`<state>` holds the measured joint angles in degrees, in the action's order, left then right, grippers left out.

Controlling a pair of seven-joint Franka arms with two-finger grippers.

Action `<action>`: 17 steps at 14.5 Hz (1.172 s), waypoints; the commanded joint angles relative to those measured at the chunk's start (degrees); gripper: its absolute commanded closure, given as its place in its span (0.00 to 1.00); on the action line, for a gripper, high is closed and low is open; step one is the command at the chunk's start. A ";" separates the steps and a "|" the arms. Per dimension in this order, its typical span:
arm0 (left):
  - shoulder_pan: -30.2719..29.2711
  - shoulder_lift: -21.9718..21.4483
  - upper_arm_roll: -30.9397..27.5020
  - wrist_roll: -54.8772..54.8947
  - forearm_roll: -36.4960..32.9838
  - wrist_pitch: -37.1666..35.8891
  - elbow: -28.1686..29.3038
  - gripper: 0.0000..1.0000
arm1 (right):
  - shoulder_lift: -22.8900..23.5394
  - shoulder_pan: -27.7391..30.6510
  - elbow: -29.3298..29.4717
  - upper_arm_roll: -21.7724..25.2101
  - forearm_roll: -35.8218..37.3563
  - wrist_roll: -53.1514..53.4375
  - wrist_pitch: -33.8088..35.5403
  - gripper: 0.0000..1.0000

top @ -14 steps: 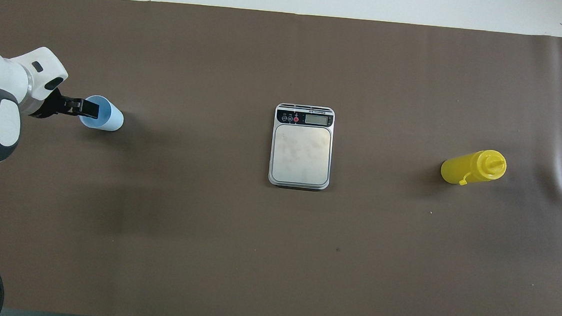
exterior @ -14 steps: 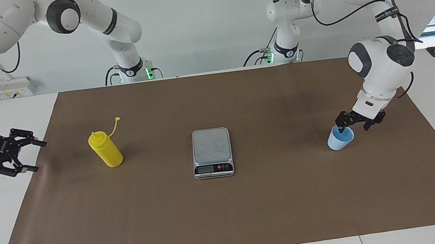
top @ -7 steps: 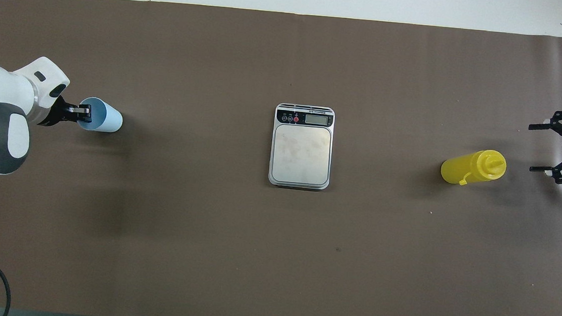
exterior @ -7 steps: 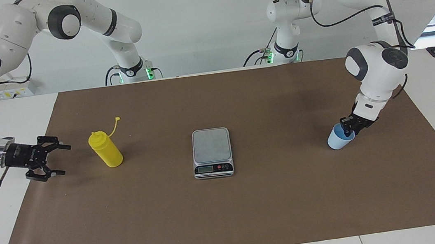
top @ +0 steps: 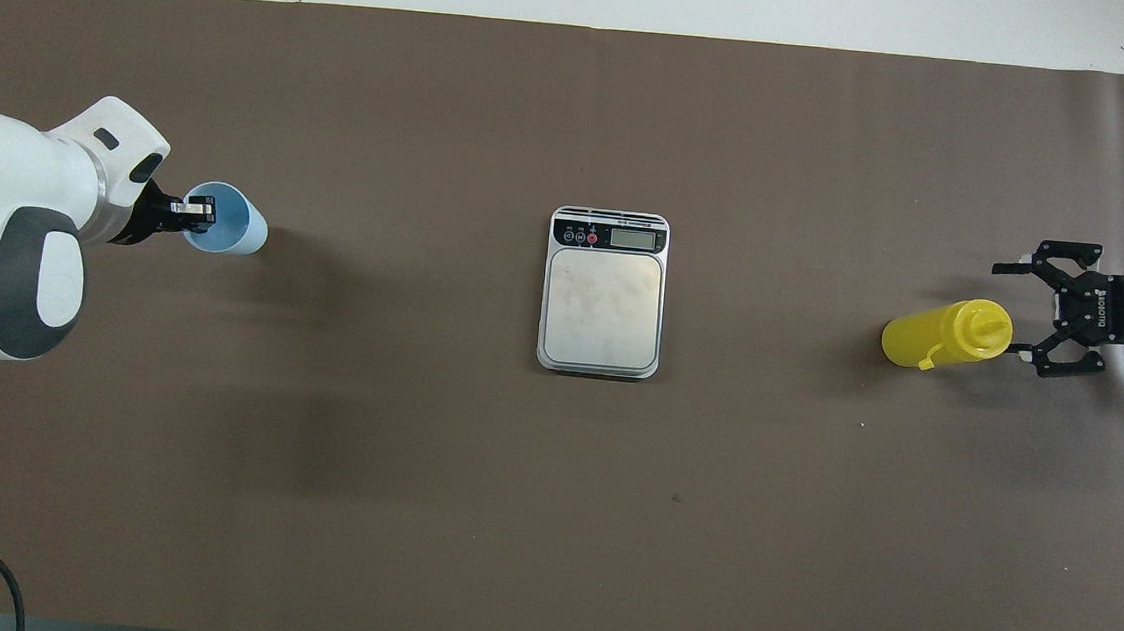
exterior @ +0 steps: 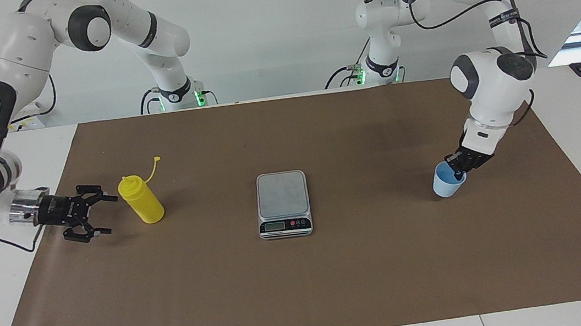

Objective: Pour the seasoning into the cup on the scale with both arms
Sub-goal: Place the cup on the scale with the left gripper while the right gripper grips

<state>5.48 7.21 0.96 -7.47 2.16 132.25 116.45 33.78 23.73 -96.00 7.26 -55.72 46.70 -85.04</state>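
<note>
Facing view first. Left pincer (exterior: 456, 167) clamped on the rim of the cup (exterior: 445, 183), one finger dipped inside, cup looking just clear of the counter (exterior: 338, 279) or barely on it, hard to call. Scale (exterior: 283, 204) well apart from that pincer, toward the middle, plate bare. Right pincer (exterior: 100, 215) spread wide, lying sideways low over the counter, seasoning (exterior: 141, 199) upright just in front of its fingertips, not between them yet, tethered cap (exterior: 156, 159) hanging off.

Overhead view now. Same story: left pincer (top: 197, 214) pinching the cup (top: 227, 232) wall, scale (top: 604, 292) a long way off along the counter (top: 407, 504). Right pincer (top: 1024, 310) gaping, seasoning (top: 944, 333) right at the tips.

So probably the pickup step, nothing poured. Next up, by the look of it: carry the cup level onto the scale plate, slide the wide pincer around the bottle body and squeeze gently, not hard enough to squirt.
</note>
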 commanded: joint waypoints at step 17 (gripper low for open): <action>34.51 16.52 -0.52 -42.63 -2.86 -5.35 -22.14 1.00 | -6.00 -3.43 -11.75 -0.05 -2.90 -6.27 -2.59 0.00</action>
<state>39.35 23.18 1.13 -49.25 -0.19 125.84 95.74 30.31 20.16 -104.44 7.46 -57.35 41.99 -86.50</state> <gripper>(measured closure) 0.960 0.000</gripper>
